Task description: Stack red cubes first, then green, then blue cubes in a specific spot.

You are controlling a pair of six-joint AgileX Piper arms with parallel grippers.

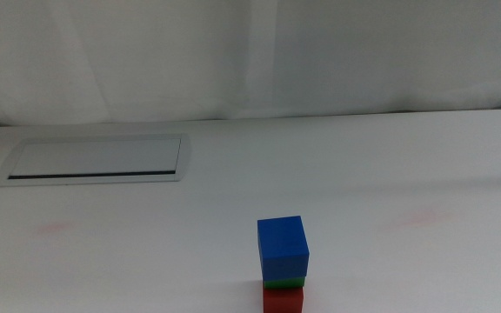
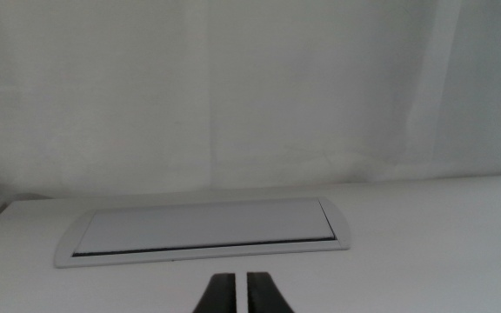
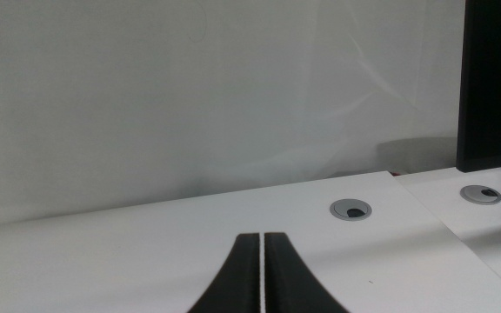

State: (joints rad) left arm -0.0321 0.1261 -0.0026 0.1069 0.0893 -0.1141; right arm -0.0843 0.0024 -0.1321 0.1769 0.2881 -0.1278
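A stack of three cubes stands on the white tabletop at the near centre of the middle view. The blue cube (image 1: 283, 247) is on top, the green cube (image 1: 283, 283) shows as a thin band under it, and the red cube (image 1: 283, 300) is at the bottom, cut by the picture's edge. No gripper touches the stack. My left gripper (image 2: 241, 294) is shut and empty, pointing at the grey-framed panel; a dark part of it shows at the middle view's lower left corner. My right gripper (image 3: 262, 261) is shut and empty, out of the middle view.
A grey-framed rectangular panel (image 1: 94, 161) with a dark slot lies at the back left, also in the left wrist view (image 2: 207, 228). Two round grey grommets (image 3: 350, 209) (image 3: 480, 194) and a dark screen (image 3: 494, 83) are in the right wrist view. A white curtain backs the table.
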